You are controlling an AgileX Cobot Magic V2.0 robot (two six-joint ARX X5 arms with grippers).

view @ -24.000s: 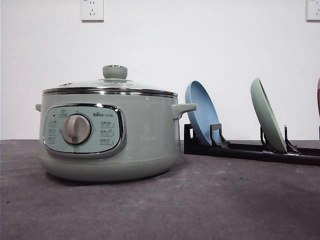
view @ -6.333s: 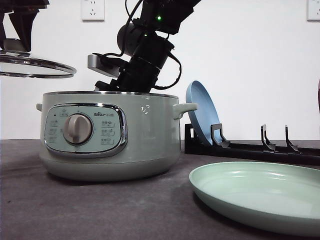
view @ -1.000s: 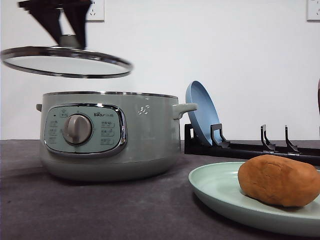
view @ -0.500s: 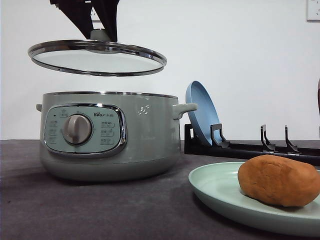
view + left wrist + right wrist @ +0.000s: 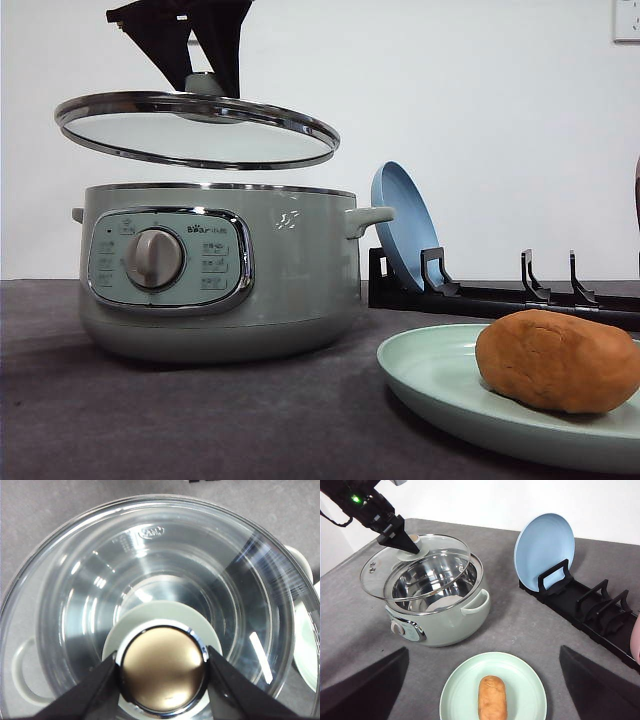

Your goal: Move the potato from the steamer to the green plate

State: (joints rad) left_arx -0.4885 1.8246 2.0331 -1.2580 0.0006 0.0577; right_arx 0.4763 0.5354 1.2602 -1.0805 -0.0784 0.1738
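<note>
Robot test bench staged as kitchen, not lived-in home. Bare white wall [image 5: 480, 120] behind, wall socket [image 5: 627, 20] high at 1 o'clock. Bench [image 5: 200, 420] covered in plain dark grey matting, uncluttered. Kitchenware as props: sage-green electric steamer [image 5: 220, 270] with dial, black dish rack [image 5: 585, 607] at 3 o'clock holding blue plate [image 5: 544, 550] upright, green plate [image 5: 492, 690] flat with potato [image 5: 492, 697]. Black robot arm with lit green LED [image 5: 356, 499], its end effector [image 5: 410, 545] gripping glass lid [image 5: 197, 128].
</note>
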